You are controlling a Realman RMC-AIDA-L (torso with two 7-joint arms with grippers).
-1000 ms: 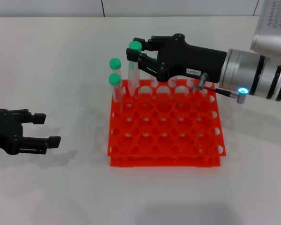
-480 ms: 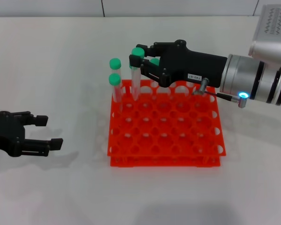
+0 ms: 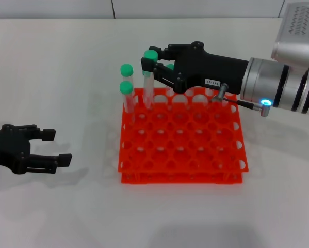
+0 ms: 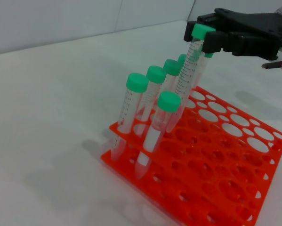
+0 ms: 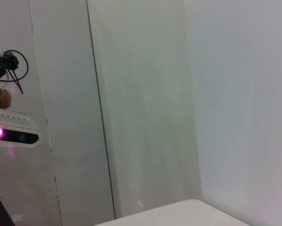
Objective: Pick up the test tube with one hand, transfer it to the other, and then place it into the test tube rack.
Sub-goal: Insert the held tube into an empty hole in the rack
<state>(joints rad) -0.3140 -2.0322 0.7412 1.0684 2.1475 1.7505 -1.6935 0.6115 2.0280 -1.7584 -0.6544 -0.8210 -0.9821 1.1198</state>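
head view: right pincer (image 3: pixel 150 66) clamped on the test tube (image 3: pixel 148 77) near its green cap, tube held up over the far-left part of the test tube rack (image 3: pixel 182 139). left pincer (image 3: pixel 50 147) apart, low over the bench (image 3: pixel 66 77), left of rack. left wrist view: held tube (image 4: pixel 191 61) tilted behind four other tubes (image 4: pixel 131 106). right wrist view: mostly wall.

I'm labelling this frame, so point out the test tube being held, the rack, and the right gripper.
test tube (image 3: pixel 148 88), head view, clear body below cap
test tube rack (image 3: pixel 195 150), head view, top tier
right gripper (image 3: pixel 153 64), head view, between fingertips
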